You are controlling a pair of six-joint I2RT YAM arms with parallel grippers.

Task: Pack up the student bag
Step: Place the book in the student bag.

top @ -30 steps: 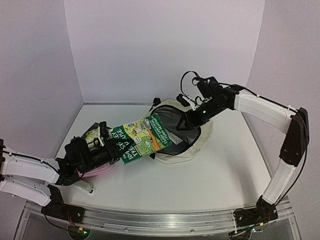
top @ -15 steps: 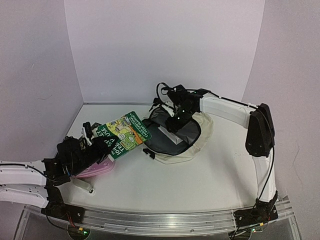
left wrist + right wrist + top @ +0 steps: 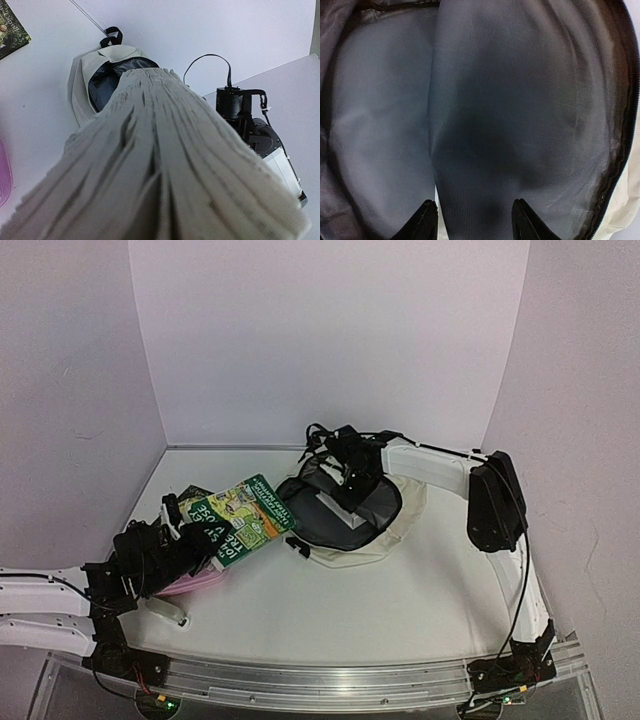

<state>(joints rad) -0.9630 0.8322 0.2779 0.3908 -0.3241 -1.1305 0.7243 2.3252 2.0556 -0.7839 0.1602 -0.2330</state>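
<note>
The student bag (image 3: 398,528), cream with grey lining, lies open in the middle of the table. My right gripper (image 3: 352,472) hangs over its mouth. In the right wrist view its black fingertips (image 3: 427,221) stand apart around a fold of the bag's grey lining (image 3: 520,100), so the right gripper (image 3: 475,222) is open. My left gripper (image 3: 196,540) is shut on a green picture book (image 3: 240,516), held left of the bag. In the left wrist view the book's page edges (image 3: 165,165) fill the frame and hide the fingers. The bag (image 3: 82,85) shows beyond them.
A pink pencil case (image 3: 192,583) lies under the left arm, with a small white item (image 3: 168,612) near it. Another book (image 3: 10,25) lies flat at the far left. Walls close the table at back and sides.
My left arm has drawn the green book leftward, away from the bag's mouth. My right arm has swung left and brought its gripper over the bag's opening, jaws narrowing a little.
</note>
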